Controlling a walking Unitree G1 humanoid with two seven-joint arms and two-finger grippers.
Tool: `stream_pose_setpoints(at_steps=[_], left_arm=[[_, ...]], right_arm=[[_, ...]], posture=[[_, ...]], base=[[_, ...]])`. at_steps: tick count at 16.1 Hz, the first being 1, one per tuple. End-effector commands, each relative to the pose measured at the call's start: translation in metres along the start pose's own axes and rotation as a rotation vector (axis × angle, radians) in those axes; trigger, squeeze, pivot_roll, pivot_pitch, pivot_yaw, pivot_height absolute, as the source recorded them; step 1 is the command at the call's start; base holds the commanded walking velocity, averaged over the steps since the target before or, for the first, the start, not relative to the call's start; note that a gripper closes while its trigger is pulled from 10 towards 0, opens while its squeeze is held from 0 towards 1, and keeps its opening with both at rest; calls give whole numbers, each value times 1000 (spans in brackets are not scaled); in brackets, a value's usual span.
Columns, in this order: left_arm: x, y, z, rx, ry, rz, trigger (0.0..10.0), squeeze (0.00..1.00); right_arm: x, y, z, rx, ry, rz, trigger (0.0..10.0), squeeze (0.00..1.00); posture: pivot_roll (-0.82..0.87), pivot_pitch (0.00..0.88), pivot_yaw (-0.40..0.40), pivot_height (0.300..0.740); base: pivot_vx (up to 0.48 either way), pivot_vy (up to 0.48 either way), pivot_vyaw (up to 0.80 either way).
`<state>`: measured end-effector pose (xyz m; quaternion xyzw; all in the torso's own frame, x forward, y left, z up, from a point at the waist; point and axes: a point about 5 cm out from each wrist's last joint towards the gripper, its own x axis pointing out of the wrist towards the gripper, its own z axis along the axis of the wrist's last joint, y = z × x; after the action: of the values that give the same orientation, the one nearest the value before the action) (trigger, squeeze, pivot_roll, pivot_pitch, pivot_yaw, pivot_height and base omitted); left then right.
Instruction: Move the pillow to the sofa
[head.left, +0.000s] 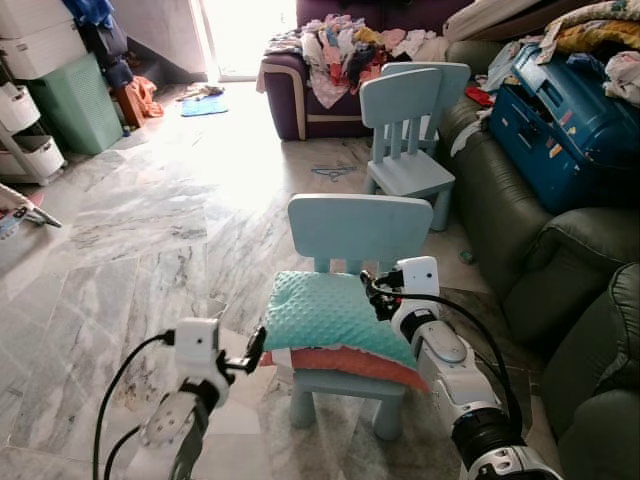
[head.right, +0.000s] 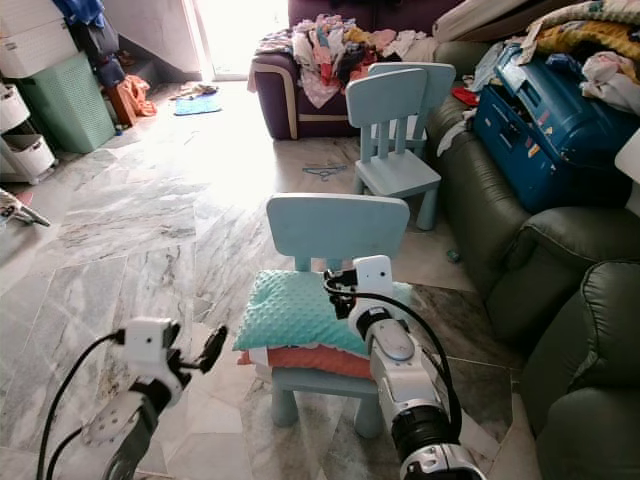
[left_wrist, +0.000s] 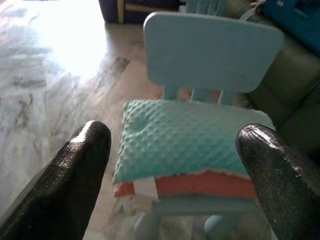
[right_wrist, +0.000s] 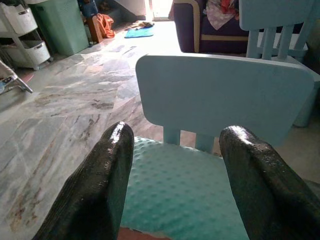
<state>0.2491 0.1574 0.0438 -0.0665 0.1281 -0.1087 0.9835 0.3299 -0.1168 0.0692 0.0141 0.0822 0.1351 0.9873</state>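
With the pillow lying on the chair at frame centre, the spread right hand above its rear edge and spread left hand at its near-left corner should pinch opposite edges before lifting toward the sofa.

The pillow was mint green with a dimpled, bumpy top and a coral-orange underside showing along its near edge; it lay flat on the seat of a small pale-blue chair, overhanging the seat's front and left edges. The sofa, dark olive-green and padded, stood at about 3 o'clock from the pillow, just beside the chair, with its armrest rising at 2 o'clock. Pillow and sofa were apart, not touching.
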Motion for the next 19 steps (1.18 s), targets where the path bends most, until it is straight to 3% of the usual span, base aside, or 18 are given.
stream_pose_setpoints(at_steps=[1, 5, 14, 19], left_arm=[[0, 5, 3, 30, -27, 31, 10000, 0], [-4, 20, 9, -17, -101, 165, 10000, 0], [-7, 23, 8, -18, -115, 197, 10000, 0], [-8, 24, 7, -23, -113, 210, 10000, 0]], right_arm=[[0, -1, 0, 9, 3, -13, 10000, 0], [1, 0, 1, 4, 4, -7, 10000, 0], [0, 0, -1, 10, 18, -10, 10000, 0], [1, 0, -2, 6, 25, -7, 10000, 0]], posture=[[-75, 0, 45, 740], [-69, 0, 36, 740], [-69, 3, 37, 740], [-69, 4, 36, 740]], base=[[0, 0, 0], [0, 0, 0], [0, 0, 0], [0, 0, -800]])
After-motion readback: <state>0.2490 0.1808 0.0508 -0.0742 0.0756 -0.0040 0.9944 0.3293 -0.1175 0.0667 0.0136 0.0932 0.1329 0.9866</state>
